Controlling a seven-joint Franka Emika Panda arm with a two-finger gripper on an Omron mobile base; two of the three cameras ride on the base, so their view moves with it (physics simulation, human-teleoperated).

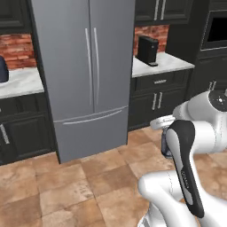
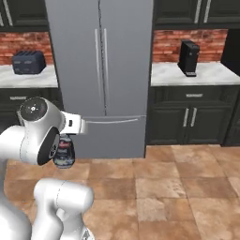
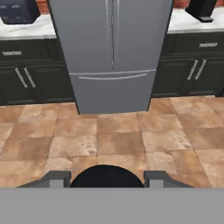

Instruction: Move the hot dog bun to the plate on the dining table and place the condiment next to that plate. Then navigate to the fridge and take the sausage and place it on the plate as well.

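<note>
Two tall doors of the fridge stand closed in the left base view, long vertical handles side by side at the middle seam and a drawer front below; it rises from the brown tiled floor, between black cabinets under a brick wall. A black upright appliance sits on the marble bench to the fridge's right. The white arm is folded low at the lower right, well apart from the fridge. In the right base view the fridge again shows both doors shut, a dark toaster on the bench to its left and the black appliance on the bench to its right. Beneath the arm's wrist hangs the gripper, closed around the condiment, a dark grey bottle held upright above the floor. In the hand view the fridge faces the camera squarely across open tiles. At the bottom the two fingers stand on either side of the bottle's round dark cap, pinching it between them.
</note>
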